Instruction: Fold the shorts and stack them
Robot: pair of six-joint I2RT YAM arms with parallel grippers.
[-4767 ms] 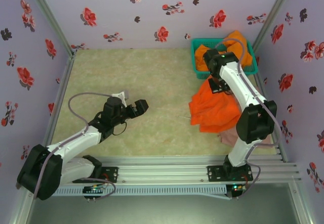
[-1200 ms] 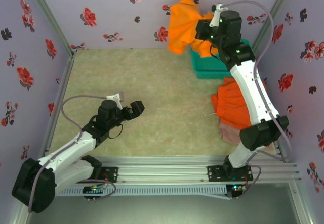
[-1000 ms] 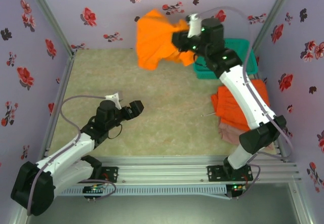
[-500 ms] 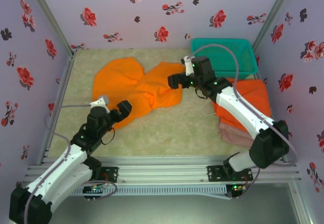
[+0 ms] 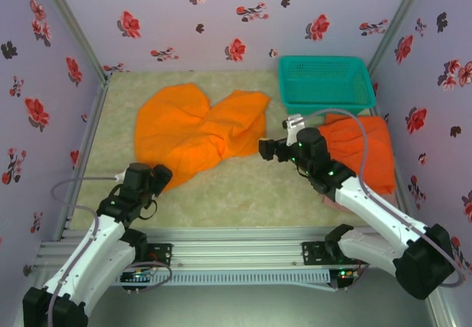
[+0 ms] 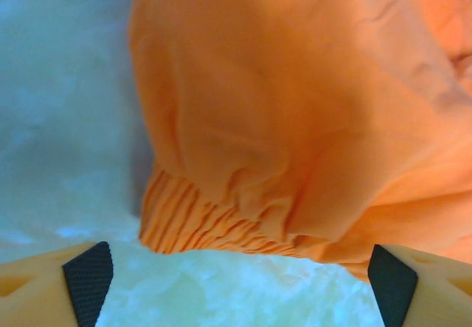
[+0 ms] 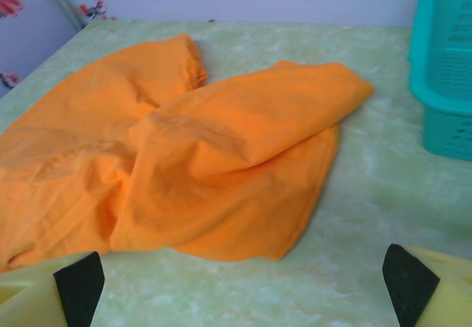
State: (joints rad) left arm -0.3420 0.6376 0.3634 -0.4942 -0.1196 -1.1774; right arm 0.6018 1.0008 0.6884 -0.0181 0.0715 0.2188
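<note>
Shorts (image 5: 199, 131) in bright orange, a second ago dangling from the right pincer (image 5: 267, 150) near the basket (image 5: 324, 83), now lie crumpled on the tabletop (image 5: 243, 187), left of centre. That pincer has let go and stands open and empty, just off the cloth's right edge. The left pincer (image 5: 158, 177), also open, has come up to the ribbed waistband (image 6: 206, 227) at the near edge. Flattening and folding this pair looks like the next step.
</note>
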